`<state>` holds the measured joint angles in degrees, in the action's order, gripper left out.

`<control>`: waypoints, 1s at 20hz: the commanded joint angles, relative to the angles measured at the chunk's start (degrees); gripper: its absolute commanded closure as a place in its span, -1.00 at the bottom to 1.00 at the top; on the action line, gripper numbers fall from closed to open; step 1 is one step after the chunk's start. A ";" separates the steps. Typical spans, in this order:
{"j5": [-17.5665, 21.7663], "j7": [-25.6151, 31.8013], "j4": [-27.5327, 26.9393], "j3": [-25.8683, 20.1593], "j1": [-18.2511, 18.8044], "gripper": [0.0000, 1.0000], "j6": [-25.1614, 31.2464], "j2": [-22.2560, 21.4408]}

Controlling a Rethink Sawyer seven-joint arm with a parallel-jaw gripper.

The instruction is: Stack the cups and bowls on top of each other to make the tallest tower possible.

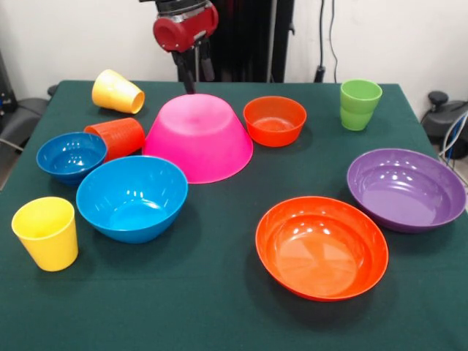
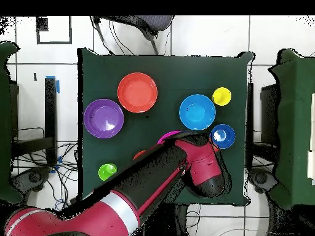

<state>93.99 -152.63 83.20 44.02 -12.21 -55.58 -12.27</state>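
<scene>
**Q:** Pincer first: where is it, and what is it doing?

**A:** Hanging from the red and black arm (image 1: 184, 25), the gripper (image 1: 196, 73) sits just above the far edge of the upturned pink bowl. Its dark fingers (image 1: 207, 67) point down with a narrow gap between them and nothing held. From overhead the arm covers it.

**Q:** Now the pieces, biggest to smallest.

**A:** All rest on a dark green table (image 1: 219, 307). The large pink bowl (image 1: 198, 137) is upside down, glossy, flat base on top, near the middle. Nothing is stacked on it. The wide shallow purple bowl (image 1: 406, 189) sits upright at the right of the front view. The wide shallow orange bowl (image 1: 322, 246) is upright, nearer the camera, just beside the purple one. The medium blue bowl (image 1: 132, 197) stands upright just in front of the pink bowl's left side. The small blue bowl (image 1: 72, 156) is left of that. The small orange bowl (image 1: 274, 121) is upright, just right of the pink bowl.

**Q:** And the cups?

**A:** One yellow cup (image 1: 47, 232) stands upright at the near left. The other yellow cup (image 1: 117, 92) lies on its side at the far left. The orange-red cup (image 1: 117, 137) lies on its side between the small blue bowl and the pink bowl. The green cup (image 1: 359, 104) stands upright, far right.
</scene>
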 commanded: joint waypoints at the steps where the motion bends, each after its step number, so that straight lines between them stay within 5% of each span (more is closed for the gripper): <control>1: 11.74 -10.19 -2.20 0.47 -1.63 -1.00 -4.35 4.19; 15: 7.86 -9.08 -0.49 -5.20 -4.09 -1.00 -2.73 4.16; 20: 4.55 -6.83 1.23 -6.64 -4.17 -1.00 -4.22 0.24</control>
<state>102.31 -152.63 83.17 48.53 -15.79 -58.38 -10.44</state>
